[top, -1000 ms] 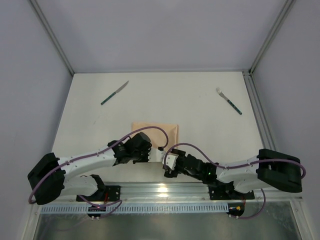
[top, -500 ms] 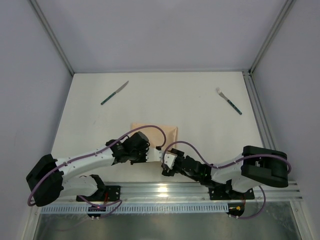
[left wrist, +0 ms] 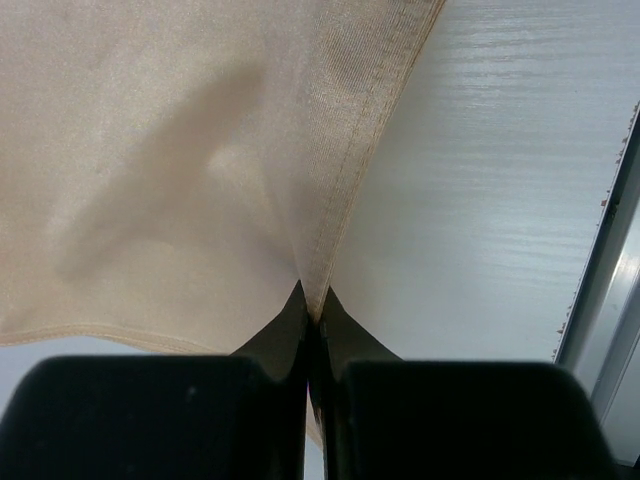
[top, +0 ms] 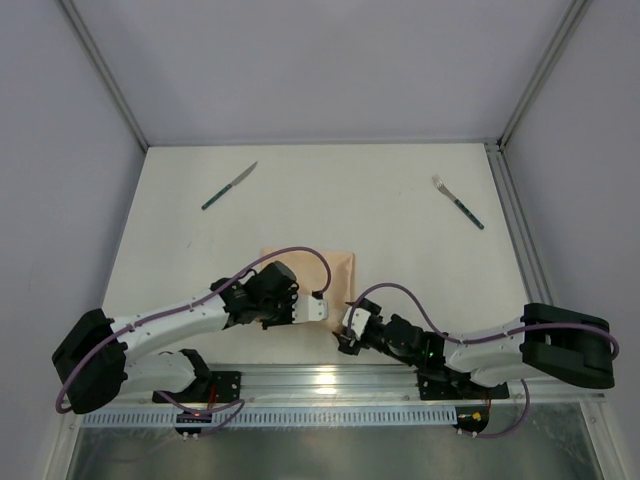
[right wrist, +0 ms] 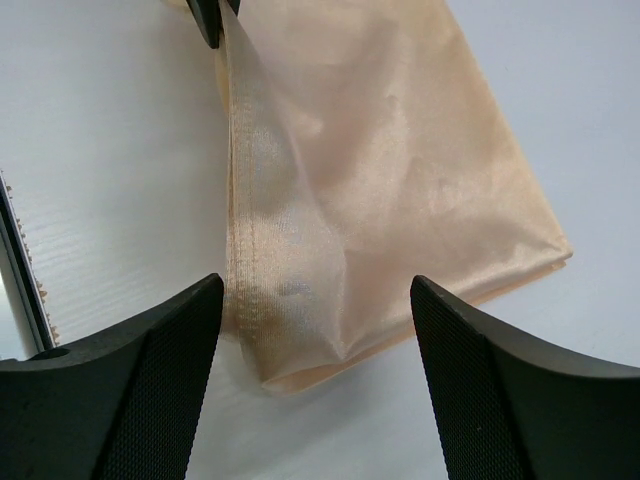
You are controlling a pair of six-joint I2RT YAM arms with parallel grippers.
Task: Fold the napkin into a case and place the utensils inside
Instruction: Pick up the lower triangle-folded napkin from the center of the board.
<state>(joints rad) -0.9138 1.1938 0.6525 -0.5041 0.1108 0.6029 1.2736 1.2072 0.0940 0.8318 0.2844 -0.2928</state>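
Note:
The peach-orange napkin lies folded on the white table, just beyond the two wrists. My left gripper is shut on its hemmed near edge, and the left wrist view shows that edge pinched at the gripper's tips with the napkin spreading away beyond. My right gripper stands open and low, and a bulging folded corner of the napkin lies between its fingers without touching them. The knife rests at the far left and the fork at the far right. No finished case shows.
An aluminium rail runs along the near table edge behind the arm bases. Another rail borders the table on the right. Grey walls close in the left, far and right sides.
My left gripper has barely moved, still shut on the napkin's edge. The right gripper has shifted a little to the right, still open.

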